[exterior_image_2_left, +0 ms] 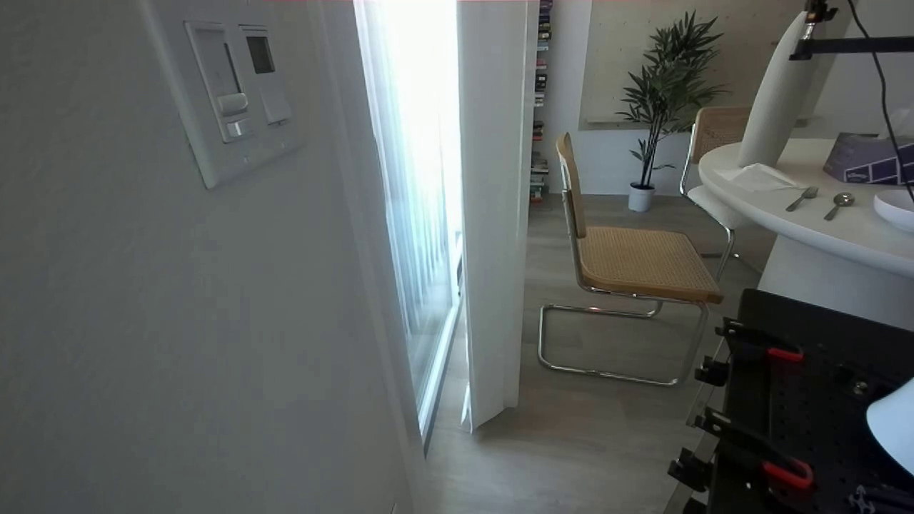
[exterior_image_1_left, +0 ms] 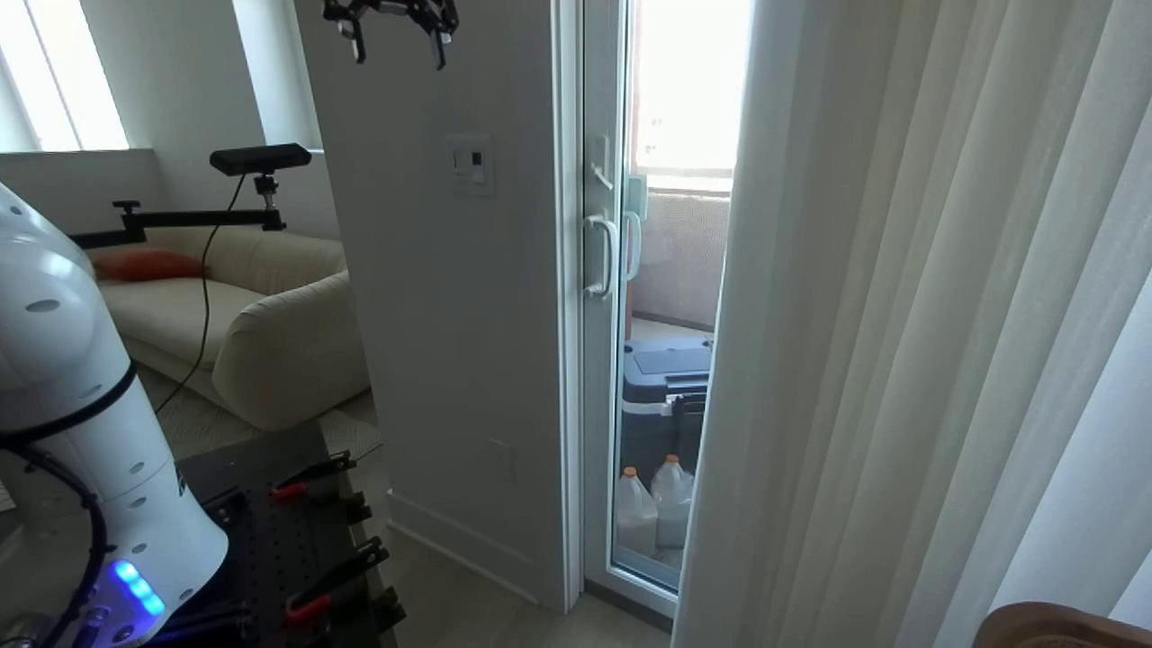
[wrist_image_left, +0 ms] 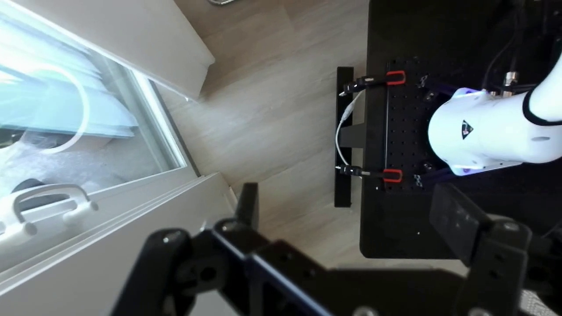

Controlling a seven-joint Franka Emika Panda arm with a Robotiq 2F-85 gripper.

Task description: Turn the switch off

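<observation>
I see a grey wall (exterior_image_1_left: 450, 342). My jaws hang high, spread apart, empty. On the wall is the white switch (exterior_image_1_left: 471, 165), likely rigid; its small paddle (exterior_image_2_left: 274, 100) should give lightly, so I'd press, not pinch.

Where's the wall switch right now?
In an exterior view, the wall switch is on the wall, left of the glass door and lower in the picture than the robot's open fingers.

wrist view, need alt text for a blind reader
An open black gripper, holding nothing, spans the bottom. Beyond it, a white robot base stands on a black table at right, and a glass door with a white handle is at left.
</observation>
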